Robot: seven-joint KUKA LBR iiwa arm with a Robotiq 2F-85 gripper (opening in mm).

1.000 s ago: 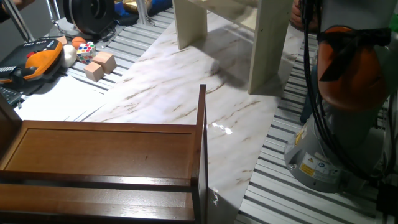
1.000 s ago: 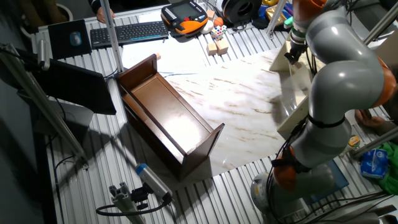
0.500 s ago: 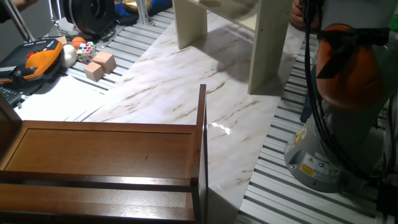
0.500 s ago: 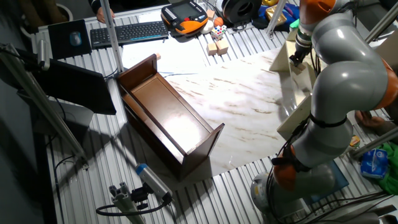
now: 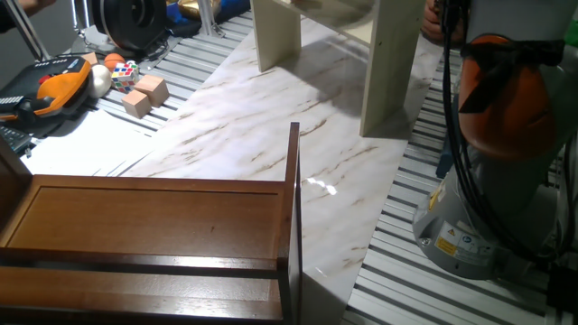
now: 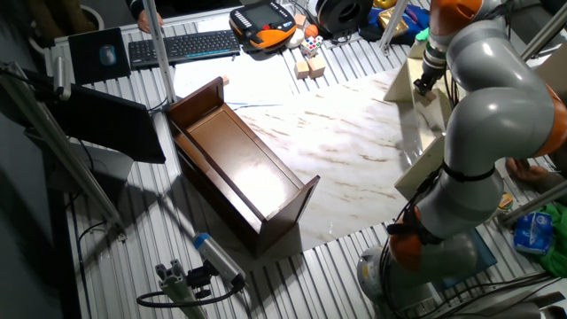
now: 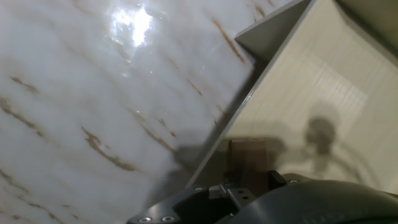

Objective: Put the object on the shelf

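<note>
The object, a thin tan wooden slab (image 7: 247, 158), shows in the hand view, low in the middle, between the jaws and just over a cream board. The shelf (image 5: 388, 72) is the cream unit at the table's far edge; it also shows in the other fixed view (image 6: 403, 84) and in the hand view (image 7: 311, 81). My gripper (image 6: 426, 82) hangs over the shelf's top part. In the hand view the gripper (image 7: 249, 183) appears shut on the slab. The fingertips are mostly hidden by the hand's body.
A dark reddish-brown wooden unit (image 5: 163, 226) lies on its side on the marble table (image 5: 271, 135). Light wooden cubes (image 5: 144, 95), a puzzle cube (image 5: 125, 72) and an orange pendant (image 5: 54, 81) sit at the far left. The robot base (image 5: 488, 181) stands at the right.
Between one second and half a second ago the gripper moved a little to the right over the shelf. Since then nothing has visibly moved.
</note>
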